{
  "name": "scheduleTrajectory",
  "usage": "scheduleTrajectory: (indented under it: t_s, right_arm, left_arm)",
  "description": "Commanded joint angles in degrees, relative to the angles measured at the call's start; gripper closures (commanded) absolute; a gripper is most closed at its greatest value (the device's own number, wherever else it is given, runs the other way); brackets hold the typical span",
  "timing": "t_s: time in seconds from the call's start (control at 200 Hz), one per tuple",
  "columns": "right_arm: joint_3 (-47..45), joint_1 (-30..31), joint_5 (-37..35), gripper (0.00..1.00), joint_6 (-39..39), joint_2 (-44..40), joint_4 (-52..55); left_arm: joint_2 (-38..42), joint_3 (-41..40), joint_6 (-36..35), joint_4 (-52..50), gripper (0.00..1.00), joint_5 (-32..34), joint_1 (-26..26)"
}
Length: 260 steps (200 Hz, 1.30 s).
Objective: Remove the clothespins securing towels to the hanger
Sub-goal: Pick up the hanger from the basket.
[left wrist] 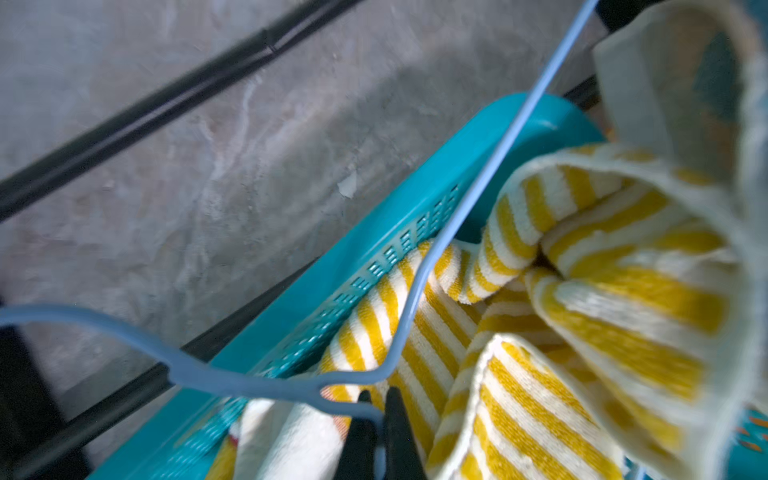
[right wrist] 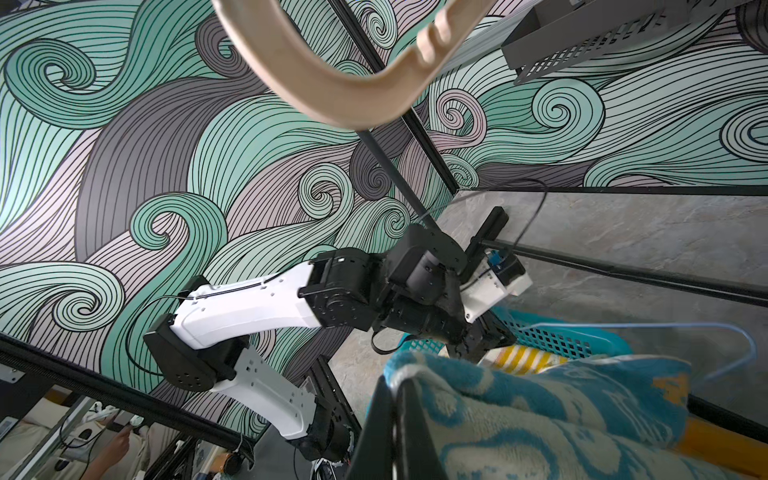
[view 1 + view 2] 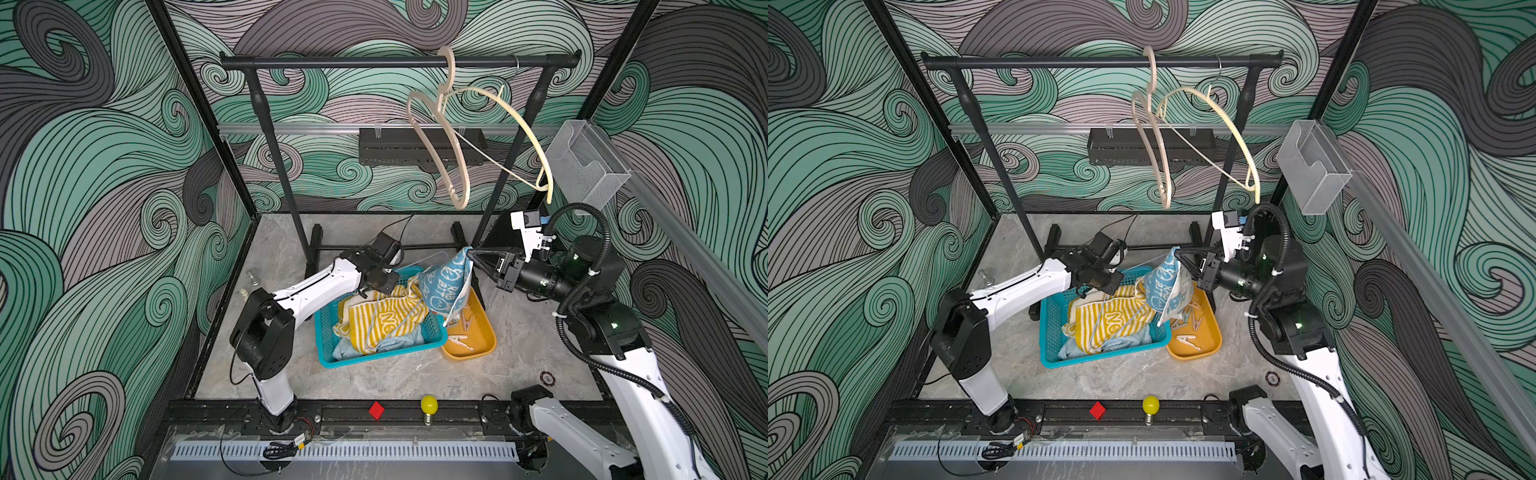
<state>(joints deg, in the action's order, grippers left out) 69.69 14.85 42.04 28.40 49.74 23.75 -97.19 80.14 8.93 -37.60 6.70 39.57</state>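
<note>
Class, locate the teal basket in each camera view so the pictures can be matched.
Both top views: teal basket at the scene's centre.
Left wrist: its perforated wall, beside the blue hanger wire.
Right wrist: mesh wall behind the bunny towel.
Shared landmark: the yellow-striped towel inside it.

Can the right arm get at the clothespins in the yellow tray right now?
Probably not: its tool is shut on the bunny towel, which hangs over part of the tray and its clothespins.
</note>
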Motion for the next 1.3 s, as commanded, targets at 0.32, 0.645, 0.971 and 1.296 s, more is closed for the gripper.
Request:
scheduleTrajectory:
  t_s: [0.32, 0.645, 0.971, 1.296]
  right_arm:
    - [6.51, -0.35, -3.58, 1.0, -2.75, -1.7, 2.86]
    - [11.86, -0.35, 0.27, 1.0, -0.98, 1.78, 0.74]
    - [11.36, 0.66, 5.42, 1.0, 4.76, 7.29, -7.61]
    - [14.51, 9.33, 2.83, 1.0, -0.03, 13.49, -6.66]
  left_arm:
    - [19.87, 2.72, 2.89, -11.79, 1.0, 14.53, 0.33]
    - [32.34, 0.17, 1.33, -13.98, 1.0, 20.95, 0.29]
    - [36.2, 3.45, 0.28, -18.74, 1.0, 17.2, 0.33]
    - [38.66, 6.83, -3.3, -24.27, 1.0, 15.98, 0.33]
